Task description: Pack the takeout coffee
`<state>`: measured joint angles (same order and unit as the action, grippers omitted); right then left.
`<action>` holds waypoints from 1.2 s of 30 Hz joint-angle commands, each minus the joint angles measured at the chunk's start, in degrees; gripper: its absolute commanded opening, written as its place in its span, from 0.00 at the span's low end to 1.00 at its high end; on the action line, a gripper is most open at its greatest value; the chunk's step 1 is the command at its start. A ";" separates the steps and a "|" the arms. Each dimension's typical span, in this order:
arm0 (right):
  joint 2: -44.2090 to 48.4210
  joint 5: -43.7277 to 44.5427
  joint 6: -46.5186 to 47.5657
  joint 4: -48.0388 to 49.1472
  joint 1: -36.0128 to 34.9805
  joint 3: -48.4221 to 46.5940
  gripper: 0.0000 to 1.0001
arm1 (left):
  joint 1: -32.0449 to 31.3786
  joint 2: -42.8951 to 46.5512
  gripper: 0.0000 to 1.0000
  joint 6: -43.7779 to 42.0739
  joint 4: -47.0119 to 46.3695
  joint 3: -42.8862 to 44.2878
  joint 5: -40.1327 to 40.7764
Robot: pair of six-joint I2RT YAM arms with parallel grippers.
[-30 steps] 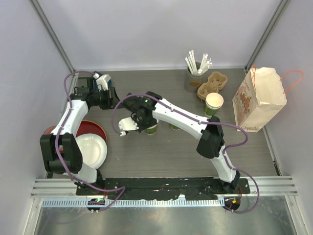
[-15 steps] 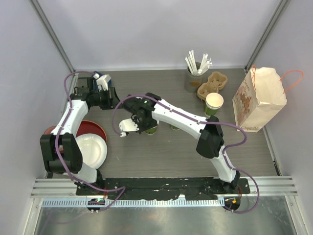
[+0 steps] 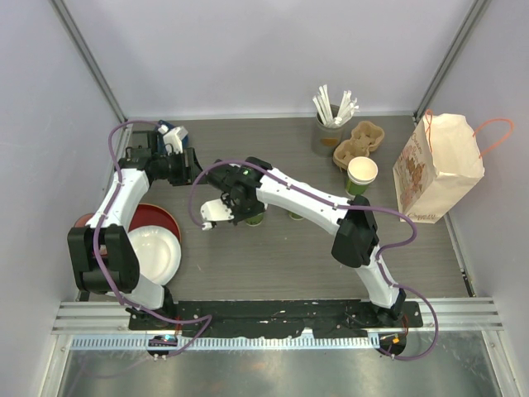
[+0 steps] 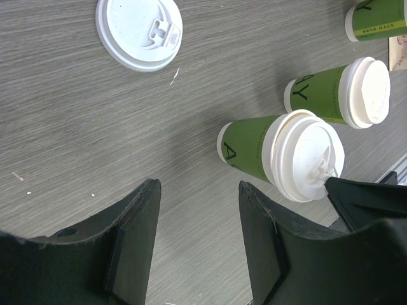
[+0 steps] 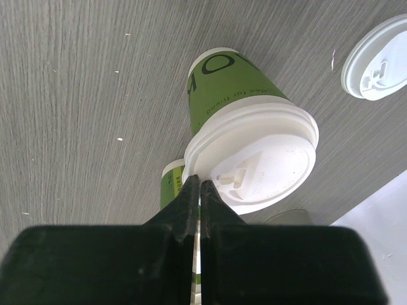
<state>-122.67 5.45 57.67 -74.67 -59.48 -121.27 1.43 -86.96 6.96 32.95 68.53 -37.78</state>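
Observation:
A green coffee cup with a white lid (image 5: 251, 143) stands mid-table; it also shows in the top view (image 3: 255, 218) and the left wrist view (image 4: 280, 155). My right gripper (image 5: 199, 184) is shut, its tips at the near rim of that lid; in the top view the gripper (image 3: 238, 204) hangs over the cup. A second lidded cup (image 4: 337, 92) stands just to the right of it (image 3: 296, 215). A third cup (image 3: 361, 174) stands open without a lid. A loose white lid (image 4: 138, 32) lies flat on the table (image 5: 375, 60). My left gripper (image 4: 197, 190) is open and empty, left of the cups (image 3: 186, 165).
A brown paper bag (image 3: 434, 169) stands at the right. A cardboard cup carrier (image 3: 359, 141) and a holder of straws (image 3: 328, 124) are at the back. A red plate (image 3: 161, 217) and a white bowl (image 3: 157, 252) lie at the left front.
My right gripper has shifted very slightly over the lidded cup. The left arm has not moved.

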 commanded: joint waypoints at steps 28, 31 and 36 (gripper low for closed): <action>-0.64 -1.32 -0.80 -0.56 0.42 -3.89 0.01 | 0.24 0.03 0.56 -1.51 0.10 1.87 -2.04; -0.37 -1.50 -0.89 -0.30 0.51 -2.30 0.01 | 0.24 -0.05 0.56 -1.43 0.10 1.95 -2.12; -0.90 0.34 -1.24 0.14 0.42 -1.16 0.01 | 0.15 0.03 0.56 -1.42 0.19 1.78 -2.21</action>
<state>-123.42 4.84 56.84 -74.26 -59.07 -123.00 1.43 -87.15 6.68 33.15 68.53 -38.65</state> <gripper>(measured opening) 0.034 0.563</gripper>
